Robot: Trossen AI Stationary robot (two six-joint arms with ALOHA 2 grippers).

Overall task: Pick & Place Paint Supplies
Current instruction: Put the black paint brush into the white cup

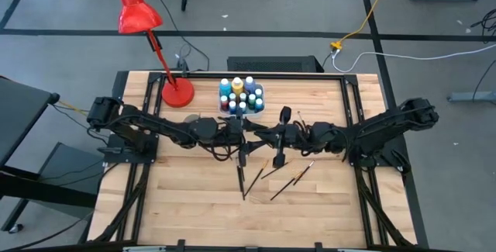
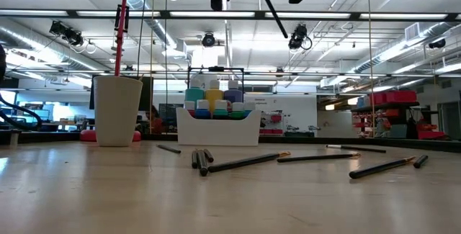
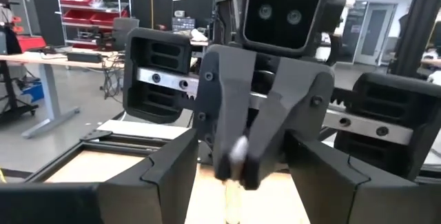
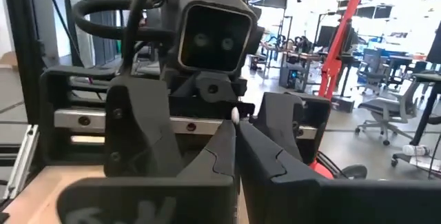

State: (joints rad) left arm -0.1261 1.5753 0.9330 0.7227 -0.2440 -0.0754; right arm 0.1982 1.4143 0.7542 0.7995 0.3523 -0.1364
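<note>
High over the table's middle my two grippers meet tip to tip. My right gripper (image 4: 234,124) is shut on a paintbrush (image 3: 231,198), whose wooden handle runs down below the fingers. In the low view the brush (image 2: 274,12) is a dark slanting shaft under the arms. My left gripper (image 3: 244,182) is open, its fingers standing on either side of my right gripper's fingers (image 3: 265,127). Small paint bottles stand in a white bin (image 1: 241,97) at the far middle. Several more brushes (image 1: 291,181) lie flat on the table. My right gripper pinches the paintbrush at its silver ferrule (image 3: 238,152) between its two fingers. A pale tip (image 4: 236,116) pokes out just above the fingertips. The fingers come in level from the table's right. The brush hangs below them, slanted, clear of the table.
A red desk lamp (image 1: 138,12) stands on its round base (image 1: 177,93) at the far left, with a pale cup (image 2: 119,111) next to it. The loose brushes (image 2: 245,162) lie spread near the table's middle. Bare wood lies toward the near edge.
</note>
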